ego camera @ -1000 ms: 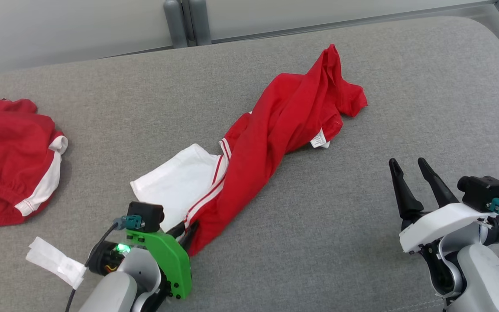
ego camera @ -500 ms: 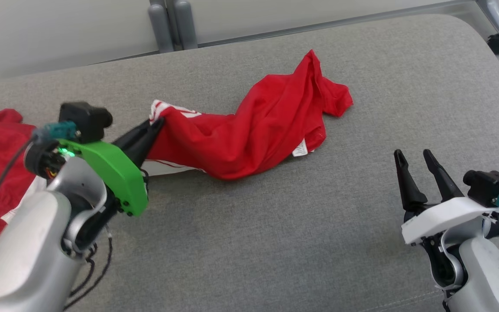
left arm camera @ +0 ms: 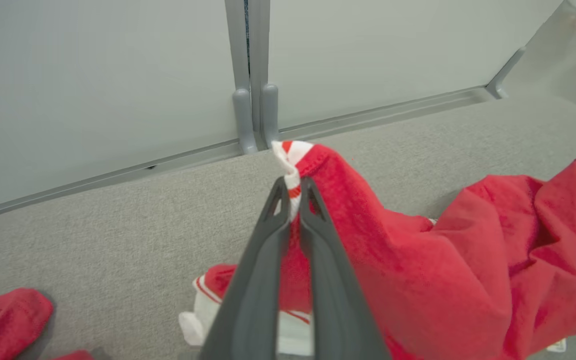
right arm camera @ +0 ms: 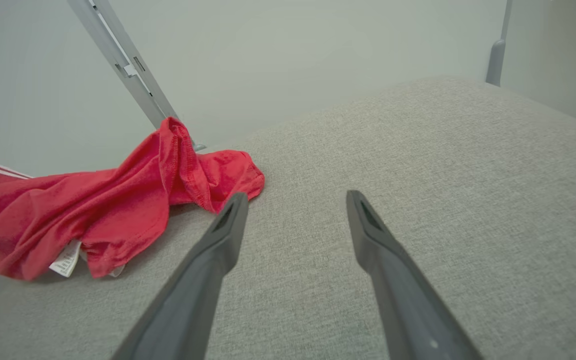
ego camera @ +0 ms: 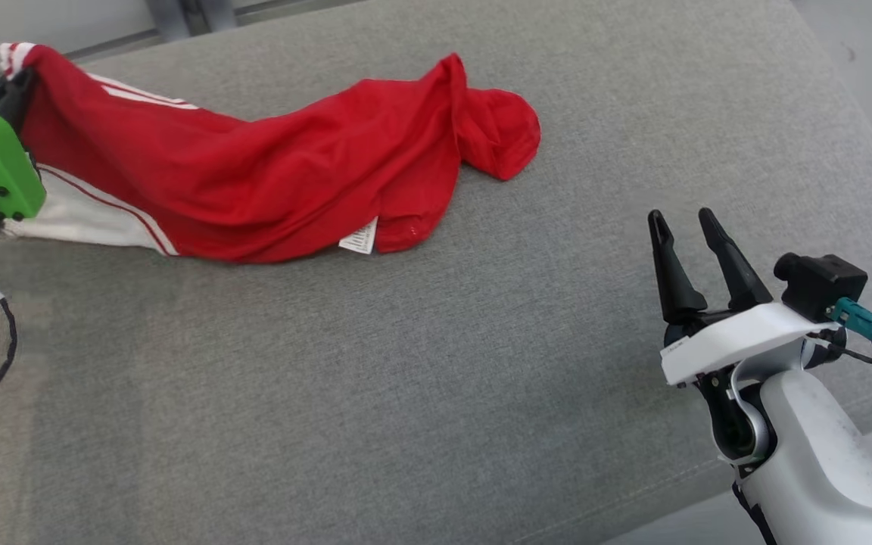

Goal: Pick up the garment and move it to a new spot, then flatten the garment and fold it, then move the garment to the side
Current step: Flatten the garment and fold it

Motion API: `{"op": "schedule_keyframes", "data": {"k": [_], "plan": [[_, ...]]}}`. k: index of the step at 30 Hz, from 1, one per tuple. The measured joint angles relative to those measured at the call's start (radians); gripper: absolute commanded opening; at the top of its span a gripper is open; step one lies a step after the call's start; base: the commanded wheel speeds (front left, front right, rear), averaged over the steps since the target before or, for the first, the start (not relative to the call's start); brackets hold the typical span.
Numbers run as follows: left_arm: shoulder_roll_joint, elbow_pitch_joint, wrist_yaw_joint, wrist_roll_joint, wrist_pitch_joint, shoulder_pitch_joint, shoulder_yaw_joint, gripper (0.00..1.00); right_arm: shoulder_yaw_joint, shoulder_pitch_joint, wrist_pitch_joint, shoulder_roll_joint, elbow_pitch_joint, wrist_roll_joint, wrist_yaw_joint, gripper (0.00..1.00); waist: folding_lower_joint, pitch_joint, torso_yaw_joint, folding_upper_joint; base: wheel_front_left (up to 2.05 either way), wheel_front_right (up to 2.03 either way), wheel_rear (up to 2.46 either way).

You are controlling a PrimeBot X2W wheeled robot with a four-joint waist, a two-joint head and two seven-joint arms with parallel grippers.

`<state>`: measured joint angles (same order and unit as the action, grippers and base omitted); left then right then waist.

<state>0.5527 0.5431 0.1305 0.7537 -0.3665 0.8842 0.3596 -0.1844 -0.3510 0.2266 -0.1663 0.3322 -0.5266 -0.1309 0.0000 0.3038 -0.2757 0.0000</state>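
The garment [ego camera: 277, 174] is red with white panels and stripes, stretched out across the far left of the grey cushion. My left gripper [left arm camera: 293, 187] is shut on its striped corner, held up off the surface at the head view's far left [ego camera: 16, 76]; the rest of the cloth [left arm camera: 468, 270] trails down to the right. A white label [ego camera: 359, 238] shows at its near edge. My right gripper [ego camera: 682, 219] stands open above bare cushion at the lower right, well clear of the garment [right arm camera: 118, 210], nothing between its fingers [right arm camera: 228, 225].
The grey cushion [ego camera: 406, 378] spreads wide in front and to the right. A second red garment [left arm camera: 3, 315] lies at the left wrist view's lower left. A pale wall with grey posts [left arm camera: 250, 75] stands behind. The cushion's right edge [ego camera: 860, 129] drops off.
My left gripper closed on the garment's striped corner and lifted it up and to the far left, dragging the cloth out long. The head camera swung right. The right gripper stayed open.
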Motion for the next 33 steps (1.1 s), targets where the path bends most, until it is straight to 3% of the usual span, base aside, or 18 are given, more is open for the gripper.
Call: {"op": "schedule_keyframes", "data": {"k": [1,2,7,12,22,26,28,33], "plan": [[0.0,0.041,0.0,0.0,0.012,0.01,0.0,0.42,-0.006,-0.007,0.006,0.001,0.005,-0.002,0.0,1.0,0.0,0.01,-0.013,0.0,0.0,0.0,0.0],[-0.001,0.07,0.0,0.003,0.021,0.015,0.002,1.0,-0.012,-0.013,0.006,0.002,0.01,-0.004,0.0,1.0,0.0,0.018,-0.023,0.0,0.0,0.0,0.0],[-0.012,0.144,0.0,0.044,0.081,0.02,0.06,1.0,-0.018,-0.02,0.021,-0.001,0.039,-0.007,0.0,1.0,0.0,0.049,-0.07,0.0,0.0,0.0,0.0],[-0.001,0.106,0.0,0.073,0.162,0.016,0.139,1.0,-0.021,-0.003,0.026,-0.012,0.055,-0.007,0.0,1.0,0.0,0.039,-0.066,0.0,0.0,0.0,0.0],[0.018,-0.049,-0.012,0.104,0.351,-0.128,0.189,1.0,-0.033,0.032,0.008,-0.045,0.058,-0.01,0.0,1.0,0.0,-0.024,0.035,0.0,0.0,0.0,0.0],[0.004,-0.147,-0.081,0.059,0.479,-0.229,0.184,1.0,-0.038,0.043,-0.007,-0.053,0.046,-0.016,0.0,1.0,0.0,-0.054,0.094,0.0,0.0,0.0,0.0],[-0.007,-0.206,-0.138,0.048,0.547,-0.3,0.171,1.0,-0.043,0.051,-0.017,-0.056,0.038,-0.017,0.0,1.0,0.0,-0.069,0.124,0.0,0.0,0.0,0.0],[-0.053,-0.356,-0.25,0.037,0.612,-0.474,0.144,1.0,-0.053,0.061,-0.042,-0.06,0.019,-0.026,0.0,1.0,0.0,-0.097,0.192,0.0,0.0,0.0,0.0]]}}
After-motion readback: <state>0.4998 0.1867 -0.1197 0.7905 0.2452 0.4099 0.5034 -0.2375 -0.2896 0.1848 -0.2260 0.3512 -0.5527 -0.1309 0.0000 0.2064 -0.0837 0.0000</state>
